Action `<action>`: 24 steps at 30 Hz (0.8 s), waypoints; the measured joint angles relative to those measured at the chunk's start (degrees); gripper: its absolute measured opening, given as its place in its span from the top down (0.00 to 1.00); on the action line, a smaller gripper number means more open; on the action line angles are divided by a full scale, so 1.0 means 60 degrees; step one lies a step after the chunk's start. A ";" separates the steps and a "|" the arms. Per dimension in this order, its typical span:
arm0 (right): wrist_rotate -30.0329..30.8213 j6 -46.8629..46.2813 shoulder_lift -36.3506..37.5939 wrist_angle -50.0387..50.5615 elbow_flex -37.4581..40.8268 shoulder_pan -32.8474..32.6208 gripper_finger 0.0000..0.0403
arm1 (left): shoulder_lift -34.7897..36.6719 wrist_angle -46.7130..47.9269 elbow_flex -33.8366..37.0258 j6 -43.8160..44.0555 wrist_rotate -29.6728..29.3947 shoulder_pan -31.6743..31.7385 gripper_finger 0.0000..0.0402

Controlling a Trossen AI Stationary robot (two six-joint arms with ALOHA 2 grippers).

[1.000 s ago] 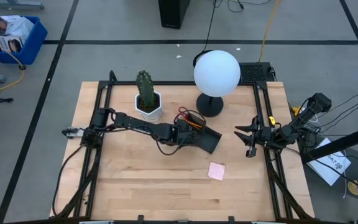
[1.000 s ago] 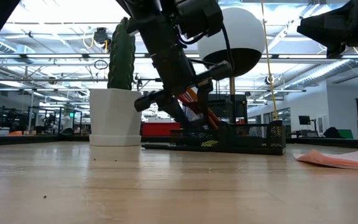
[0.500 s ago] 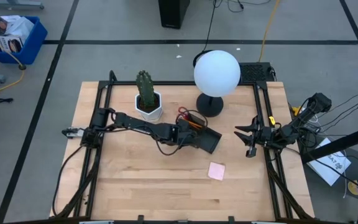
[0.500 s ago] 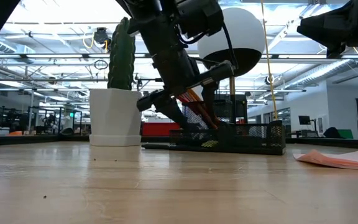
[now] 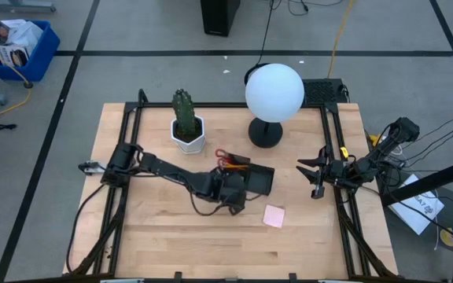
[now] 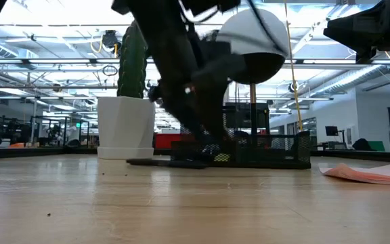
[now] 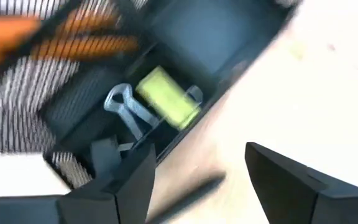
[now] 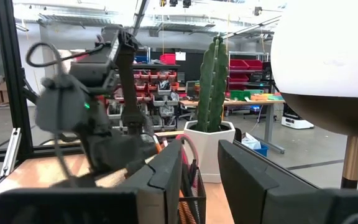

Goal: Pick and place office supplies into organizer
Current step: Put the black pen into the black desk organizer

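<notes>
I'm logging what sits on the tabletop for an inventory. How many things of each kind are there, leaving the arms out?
Cactus pot: 1
Globe lamp: 1
Black organizer: 1
Pink sticky-note pad: 1
Red-handled scissors: 1
Dark pen-like item: 1
Total: 6, not counting the small items inside the organizer, which are too hidden to count.

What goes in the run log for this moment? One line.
left hand: open, beside organizer | right hand: waiting at table's right edge | sticky notes: on table, not yet placed
</notes>
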State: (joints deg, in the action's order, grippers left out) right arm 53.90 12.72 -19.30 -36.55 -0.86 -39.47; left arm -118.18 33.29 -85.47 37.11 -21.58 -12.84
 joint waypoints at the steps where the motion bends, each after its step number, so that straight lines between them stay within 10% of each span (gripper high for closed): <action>1: -0.0002 0.0001 -0.0001 0.0001 -0.0002 0.0001 0.75 | 0.0064 -0.0152 0.0000 -0.0298 -0.0162 -0.0076 0.37; 17: -0.0002 0.0001 -0.0002 -0.0002 0.0000 0.0001 0.75 | 0.1119 0.1786 -0.0018 -0.2172 -0.0751 -0.0872 0.36; 24: -0.0002 0.0000 -0.0002 -0.0004 0.0000 -0.0001 0.75 | 0.1208 0.3229 -0.0002 -0.3303 0.0528 -0.0926 0.36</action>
State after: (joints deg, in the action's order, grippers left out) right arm 53.89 12.72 -19.31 -36.57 -0.87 -39.48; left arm -110.93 52.66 -85.48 17.30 -18.41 -18.40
